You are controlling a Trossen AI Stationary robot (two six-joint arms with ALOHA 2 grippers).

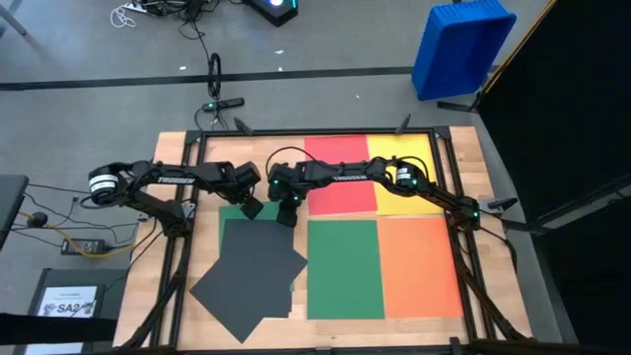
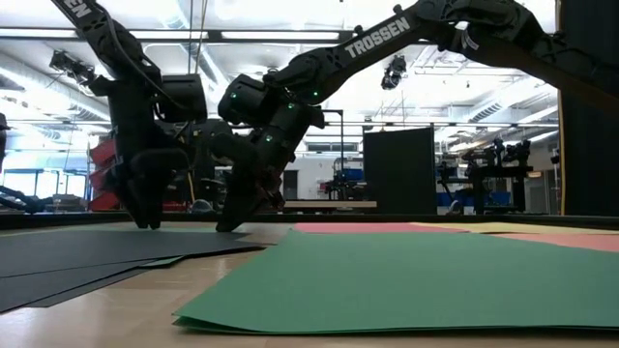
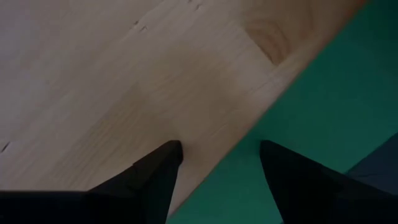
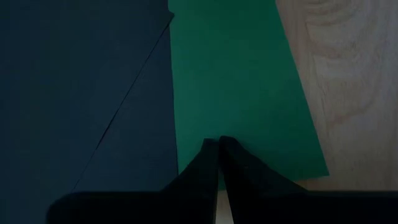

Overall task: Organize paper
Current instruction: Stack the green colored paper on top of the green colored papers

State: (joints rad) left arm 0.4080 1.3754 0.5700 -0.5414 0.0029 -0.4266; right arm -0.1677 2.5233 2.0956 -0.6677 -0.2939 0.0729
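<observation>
The left gripper [image 1: 252, 209] is held open over the corner of a green sheet [image 3: 323, 124] half hidden under the black sheets [image 1: 251, 271] on the desk [image 1: 168, 177]; the right gripper [image 1: 287, 215], fingers closed, presses beside it. The green corner is best pinched cleanly and slid out slowly, so the black sheets are not dragged

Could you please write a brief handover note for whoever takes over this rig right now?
Left end effector: open, empty, low over the far edge of a green sheet that pokes out from under the black sheets.
Right end effector: shut, tips down on that same green sheet beside the black pile.
Done: red sheet, yellow sheet, large green sheet and orange sheet lie flat in a neat grid on the table.
Left: the black sheets are fanned and skewed; square them up and sort out the green sheet beneath.
</observation>
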